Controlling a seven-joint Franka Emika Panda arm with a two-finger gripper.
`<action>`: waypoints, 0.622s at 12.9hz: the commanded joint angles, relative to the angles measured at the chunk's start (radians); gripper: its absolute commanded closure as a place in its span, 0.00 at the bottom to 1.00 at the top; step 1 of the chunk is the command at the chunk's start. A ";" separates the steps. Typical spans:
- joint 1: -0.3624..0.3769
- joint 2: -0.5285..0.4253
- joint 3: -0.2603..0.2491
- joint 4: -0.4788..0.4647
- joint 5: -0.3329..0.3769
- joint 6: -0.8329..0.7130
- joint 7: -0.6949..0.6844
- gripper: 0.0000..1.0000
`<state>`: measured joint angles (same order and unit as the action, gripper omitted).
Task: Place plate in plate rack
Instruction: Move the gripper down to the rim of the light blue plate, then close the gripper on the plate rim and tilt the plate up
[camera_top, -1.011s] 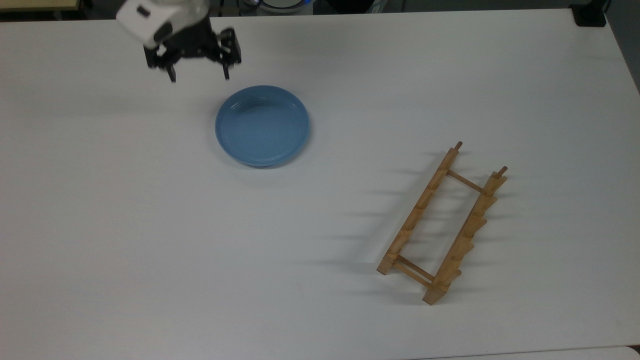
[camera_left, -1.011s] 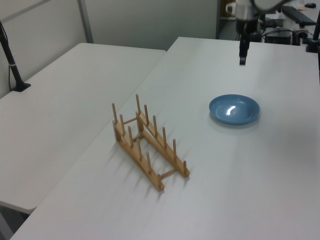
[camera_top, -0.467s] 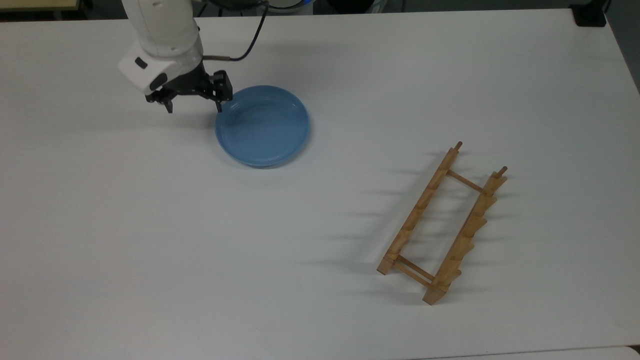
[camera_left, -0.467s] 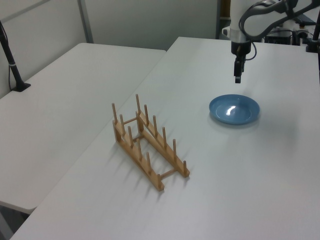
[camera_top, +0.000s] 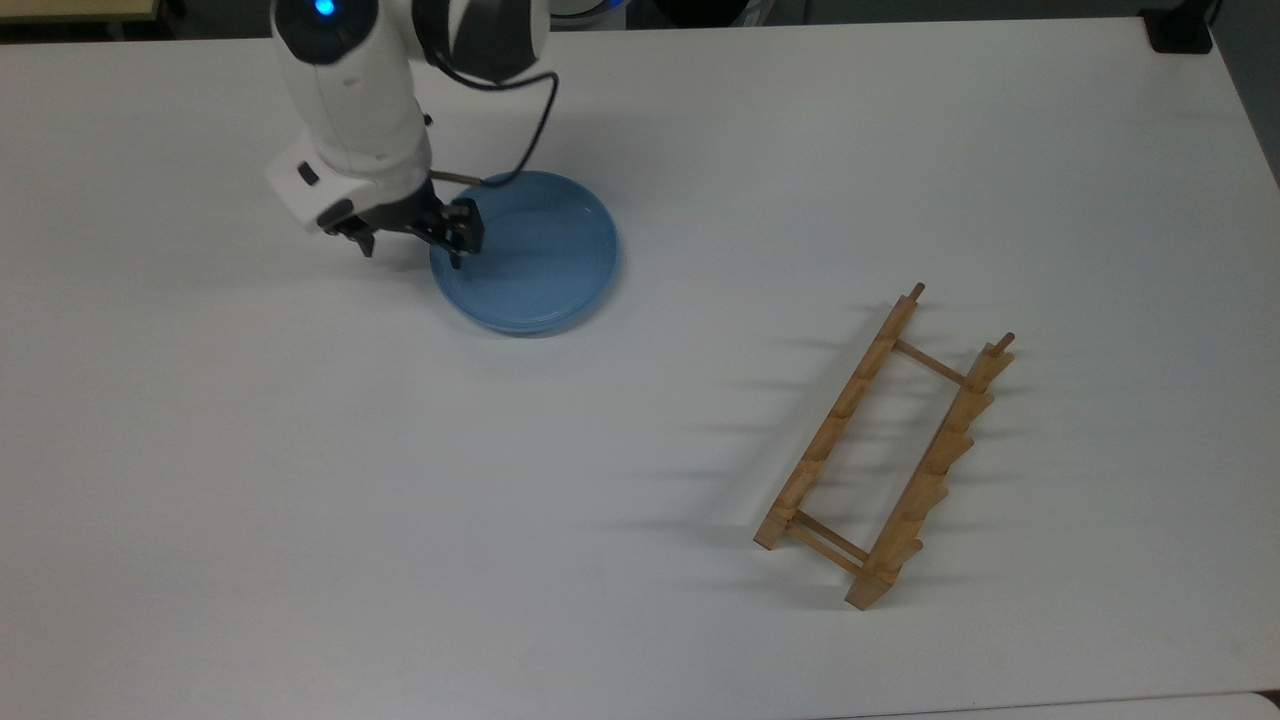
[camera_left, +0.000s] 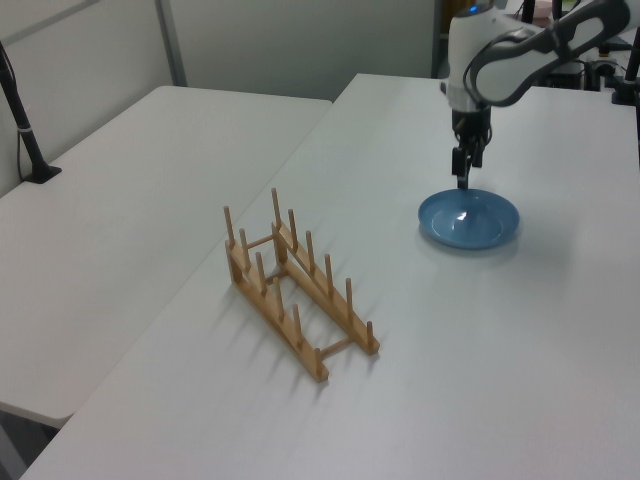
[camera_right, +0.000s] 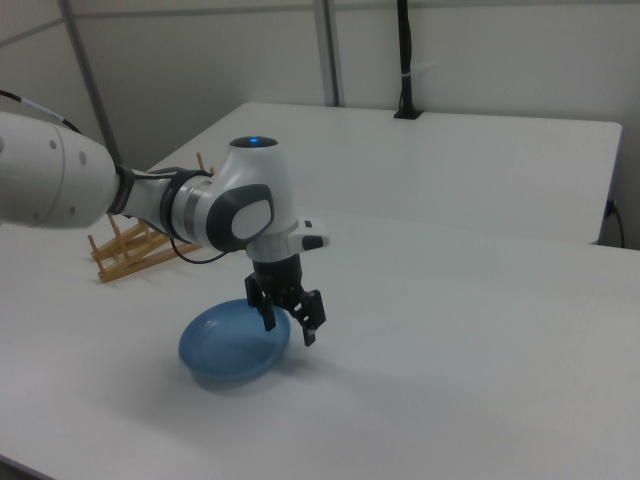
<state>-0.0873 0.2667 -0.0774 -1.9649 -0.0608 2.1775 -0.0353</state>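
Observation:
The light-blue plate lies flat on the white table, toward the top view's upper left. My gripper points down at the plate's rim on the top view's left, and it is open. One finger is over the inside of the plate and the other is outside the rim. I cannot tell whether a finger touches the plate. The wooden plate rack stands with nothing in it at the top view's lower right, far from the gripper.
A cable runs from the arm's wrist above the plate's far edge. A second white table adjoins on the left view's left, with a black post on it. Bare tabletop lies between plate and rack.
The gripper has come down and moved from beyond the plate toward its rim, now straddling it. Its fingers stayed open. Plate and rack have not moved.

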 joint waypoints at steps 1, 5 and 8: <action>0.004 0.028 0.028 0.000 0.003 0.019 0.064 0.12; 0.006 0.040 0.047 0.000 0.003 0.019 0.096 0.59; 0.003 0.039 0.067 0.003 0.003 0.019 0.149 1.00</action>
<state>-0.0865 0.3049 -0.0252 -1.9640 -0.0608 2.1809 0.0611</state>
